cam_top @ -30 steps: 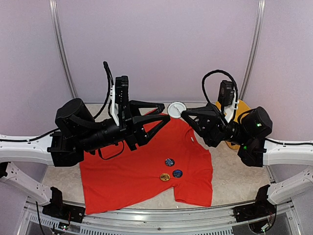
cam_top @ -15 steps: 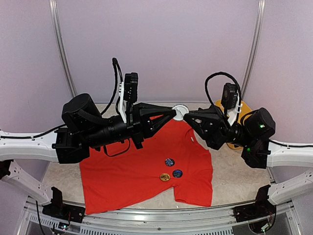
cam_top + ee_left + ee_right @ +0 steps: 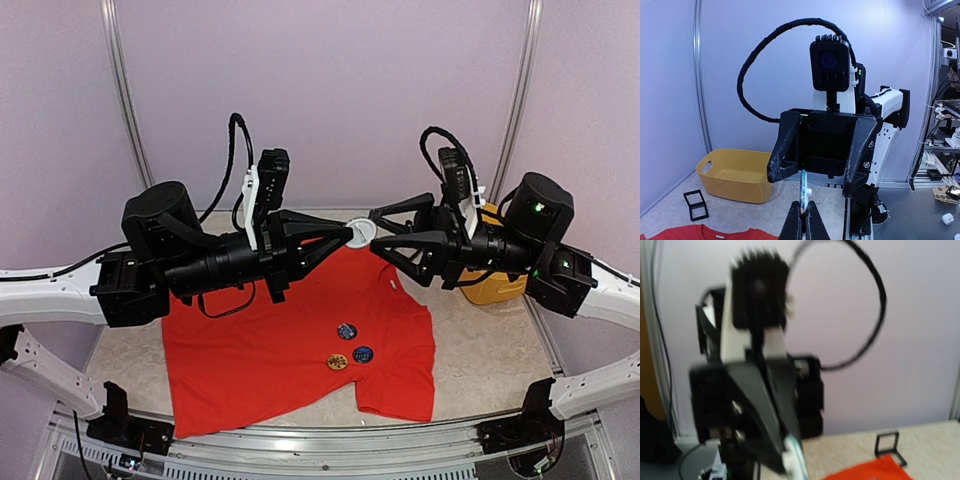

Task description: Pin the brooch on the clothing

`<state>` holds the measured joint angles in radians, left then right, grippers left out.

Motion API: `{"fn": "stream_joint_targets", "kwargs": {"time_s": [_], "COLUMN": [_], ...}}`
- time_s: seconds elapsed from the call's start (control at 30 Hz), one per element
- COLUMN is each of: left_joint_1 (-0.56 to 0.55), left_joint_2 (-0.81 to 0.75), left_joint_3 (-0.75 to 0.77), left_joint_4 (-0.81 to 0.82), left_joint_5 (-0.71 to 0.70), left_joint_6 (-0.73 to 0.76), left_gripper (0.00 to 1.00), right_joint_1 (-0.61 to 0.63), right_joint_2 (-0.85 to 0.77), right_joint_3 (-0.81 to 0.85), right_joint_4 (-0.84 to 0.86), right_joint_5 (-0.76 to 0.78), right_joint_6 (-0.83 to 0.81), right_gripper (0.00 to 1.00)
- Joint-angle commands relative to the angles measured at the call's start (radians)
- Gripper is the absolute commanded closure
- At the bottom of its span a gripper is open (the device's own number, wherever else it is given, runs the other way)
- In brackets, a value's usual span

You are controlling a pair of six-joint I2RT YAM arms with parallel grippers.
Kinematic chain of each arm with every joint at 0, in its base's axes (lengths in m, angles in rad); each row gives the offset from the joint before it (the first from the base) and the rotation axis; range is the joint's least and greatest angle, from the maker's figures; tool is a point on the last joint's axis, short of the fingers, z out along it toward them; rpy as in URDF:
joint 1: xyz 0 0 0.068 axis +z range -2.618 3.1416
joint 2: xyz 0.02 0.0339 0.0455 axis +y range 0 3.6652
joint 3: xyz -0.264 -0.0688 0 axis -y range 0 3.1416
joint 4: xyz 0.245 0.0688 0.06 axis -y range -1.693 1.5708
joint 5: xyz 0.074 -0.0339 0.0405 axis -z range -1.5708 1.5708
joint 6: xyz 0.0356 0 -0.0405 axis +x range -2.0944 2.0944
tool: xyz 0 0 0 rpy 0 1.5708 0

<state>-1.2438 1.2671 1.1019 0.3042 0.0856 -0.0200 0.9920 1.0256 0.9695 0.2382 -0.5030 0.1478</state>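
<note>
The left jaws clamp a round white brooch (image 3: 362,233) (edge-on to them). The right jaws stand apart, just beside it.

Place: robot lab test cell
Walls: plain lilac panels (image 3: 320,100) between metal posts (image 3: 125,100)
Table edge: aluminium rail (image 3: 330,440)
Beyond: shelves (image 3: 946,107) holding cables, equipment

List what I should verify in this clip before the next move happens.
1. Left gripper shut on the brooch: ok.
2. Right gripper open, its jaws standing apart from the brooch on either side: ok.
3. Shirt spread out below the arms, with bare cloth showing: ok.
4. Brooch's pin open and facing the shirt: no, its pin side faces up, away from the shirt.
</note>
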Motion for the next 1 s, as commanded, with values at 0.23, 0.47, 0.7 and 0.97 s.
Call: {"fn": "stream_joint_targets", "kwargs": {"time_s": [0.23, 0.47, 0.7, 0.97], "left_joint_1": [-0.005, -0.011, -0.014, -0.062], "left_joint_2": [0.016, 0.023, 0.028, 0.045], "left_joint_3": [0.057, 0.055, 0.062, 0.093], "left_joint_4": [-0.042, -0.053, -0.076, -0.200], "left_joint_5": [0.033, 0.080, 0.133, 0.235], "left_joint_6": [0.018, 0.053, 0.083, 0.219], "left_gripper": [1.00, 1.00, 1.00, 1.00], "right_joint_1": [-0.007, -0.013, -0.034, -0.064], "right_joint_2": [0.001, 0.017, 0.019, 0.044], "right_joint_3": [0.009, 0.015, 0.010, 0.035], "right_joint_4": [-0.085, -0.067, -0.071, -0.169], "right_joint_5": [0.018, -0.003, -0.008, 0.079], "right_joint_6": [-0.001, 0.040, 0.077, 0.132], "right_gripper": [0.51, 0.65, 0.75, 0.81]}}
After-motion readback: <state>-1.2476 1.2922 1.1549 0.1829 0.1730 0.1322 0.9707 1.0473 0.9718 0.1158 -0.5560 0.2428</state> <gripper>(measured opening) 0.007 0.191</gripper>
